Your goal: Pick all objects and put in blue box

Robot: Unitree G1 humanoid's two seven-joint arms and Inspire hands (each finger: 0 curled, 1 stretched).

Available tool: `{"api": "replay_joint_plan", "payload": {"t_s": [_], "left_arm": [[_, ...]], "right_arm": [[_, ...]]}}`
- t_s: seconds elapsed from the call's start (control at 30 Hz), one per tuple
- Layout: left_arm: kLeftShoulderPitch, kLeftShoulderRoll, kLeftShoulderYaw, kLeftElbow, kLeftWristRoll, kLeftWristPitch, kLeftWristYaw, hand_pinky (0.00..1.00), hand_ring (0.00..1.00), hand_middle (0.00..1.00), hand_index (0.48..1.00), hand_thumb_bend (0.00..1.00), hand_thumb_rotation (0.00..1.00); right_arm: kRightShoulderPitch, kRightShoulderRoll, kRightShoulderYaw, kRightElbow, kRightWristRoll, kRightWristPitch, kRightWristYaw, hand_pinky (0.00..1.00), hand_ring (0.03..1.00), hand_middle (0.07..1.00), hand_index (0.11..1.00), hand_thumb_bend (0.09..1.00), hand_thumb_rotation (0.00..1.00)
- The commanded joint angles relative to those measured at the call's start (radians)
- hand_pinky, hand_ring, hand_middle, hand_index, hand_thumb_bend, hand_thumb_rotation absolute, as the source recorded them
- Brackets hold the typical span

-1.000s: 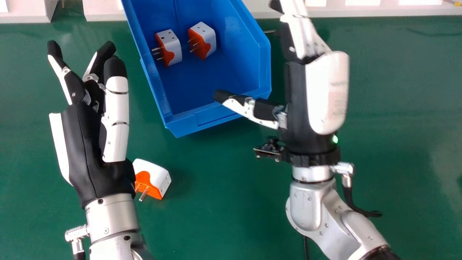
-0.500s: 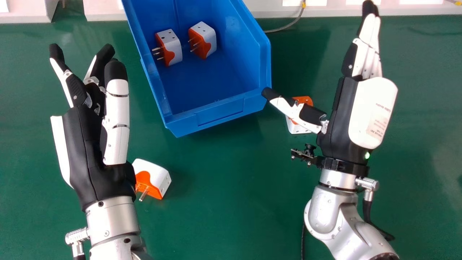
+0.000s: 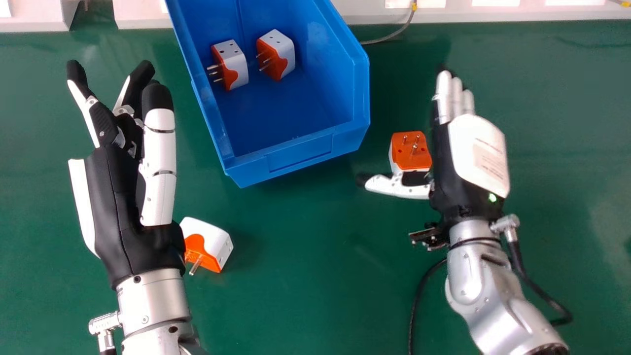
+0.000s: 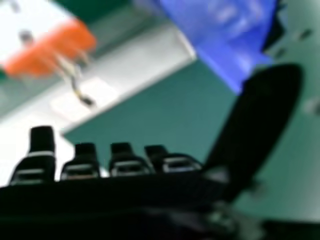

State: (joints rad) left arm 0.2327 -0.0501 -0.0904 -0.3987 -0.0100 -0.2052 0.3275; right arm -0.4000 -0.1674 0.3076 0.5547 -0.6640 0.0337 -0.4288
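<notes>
In the head view, my left hand [image 3: 123, 197] is held at the left, open and empty. My right hand [image 3: 443, 162] stands open, palm toward the box, its thumb on the near side of an orange and white plug adapter [image 3: 410, 152] lying prongs up. The right hand view shows my right hand [image 4: 120, 200] and an adapter [image 4: 50, 47]. The blue box [image 3: 300, 157] holds two adapters [image 3: 231, 64] [image 3: 277, 54]. Another adapter [image 3: 209, 244] lies beside my left hand's wrist, partly hidden.
A grey cable [image 3: 394, 34] lies at the table's back edge, right of the box. A white ledge [image 3: 493, 14] runs along the back. A black cable [image 3: 419, 296] hangs by the right forearm. Green tabletop [image 3: 305, 256] extends between the arms.
My right hand has swung right from over the box's near corner, then come back slightly left and down beside the right adapter, now largely uncovered. The left hand has barely shifted.
</notes>
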Motion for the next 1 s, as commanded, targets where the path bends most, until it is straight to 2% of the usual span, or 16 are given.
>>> {"api": "replay_joint_plan", "payload": {"t_s": [0.0, 0.17, 0.27, 0.4, 0.53, 0.6, 0.73, 0.83, 0.87, 0.9, 0.97], "left_arm": [[0.003, -0.061, -0.004, -0.02, 0.0, -0.013, 0.005, 0.84, 0.87, 0.86, 0.841, 0.57, 0.69], [-0.002, -0.058, -0.002, -0.019, -0.006, -0.014, 0.002, 0.85, 0.87, 0.87, 0.844, 0.57, 0.69], [-0.005, -0.056, 0.0, -0.018, -0.005, -0.012, 0.002, 0.85, 0.88, 0.87, 0.846, 0.57, 0.69], [-0.01, -0.058, 0.003, -0.013, -0.011, -0.015, 0.001, 0.85, 0.87, 0.87, 0.843, 0.58, 0.69], [-0.011, -0.055, 0.003, -0.011, -0.007, -0.021, 0.001, 0.85, 0.88, 0.87, 0.847, 0.58, 0.69], [-0.01, -0.056, 0.002, -0.01, -0.005, -0.023, 0.003, 0.85, 0.88, 0.87, 0.847, 0.58, 0.69], [-0.006, -0.056, -0.001, -0.017, -0.007, -0.019, 0.002, 0.85, 0.87, 0.87, 0.845, 0.56, 0.7], [-0.006, -0.057, -0.002, -0.017, -0.006, -0.018, 0.003, 0.85, 0.87, 0.87, 0.845, 0.56, 0.69], [-0.007, -0.058, -0.002, -0.017, -0.005, -0.018, 0.004, 0.85, 0.87, 0.87, 0.844, 0.56, 0.69], [-0.007, -0.058, -0.002, -0.016, -0.006, -0.019, 0.003, 0.85, 0.87, 0.87, 0.844, 0.56, 0.69], [-0.008, -0.057, -0.001, -0.014, -0.006, -0.021, 0.003, 0.85, 0.87, 0.87, 0.845, 0.56, 0.69]], "right_arm": [[-0.061, -0.011, 0.011, 0.027, -0.004, 0.019, 0.042, 0.87, 1.0, 1.0, 1.0, 0.996, 0.34], [-0.139, -0.036, 0.032, 0.144, -0.008, -0.007, 0.072, 0.88, 1.0, 1.0, 1.0, 1.0, 0.34], [-0.174, -0.047, 0.034, 0.205, 0.002, -0.051, 0.061, 0.88, 1.0, 1.0, 1.0, 1.0, 0.35], [-0.204, -0.048, 0.033, 0.267, 0.007, -0.096, 0.035, 0.83, 0.992, 1.0, 1.0, 0.979, 0.3], [-0.237, -0.052, 0.031, 0.336, 0.015, -0.14, 0.028, 0.77, 0.932, 0.962, 0.955, 0.918, 0.21], [-0.248, -0.06, 0.03, 0.361, 0.017, -0.16, 0.029, 0.77, 0.928, 0.959, 0.952, 0.914, 0.21], [-0.268, -0.073, 0.021, 0.406, 0.029, -0.187, 0.034, 0.68, 0.81, 0.883, 0.827, 0.863, 0.04], [-0.275, -0.079, 0.017, 0.433, 0.041, -0.219, 0.018, 0.64, 0.773, 0.845, 0.775, 0.845, 0.01], [-0.277, -0.079, 0.015, 0.447, 0.047, -0.235, 0.008, 0.61, 0.744, 0.814, 0.741, 0.832, 0.0], [-0.28, -0.078, 0.01, 0.469, 0.054, -0.261, -0.01, 0.56, 0.671, 0.758, 0.703, 0.814, 0.0], [-0.288, -0.074, 0.005, 0.505, 0.06, -0.302, -0.047, 0.44, 0.49, 0.592, 0.618, 0.609, 0.0]]}}
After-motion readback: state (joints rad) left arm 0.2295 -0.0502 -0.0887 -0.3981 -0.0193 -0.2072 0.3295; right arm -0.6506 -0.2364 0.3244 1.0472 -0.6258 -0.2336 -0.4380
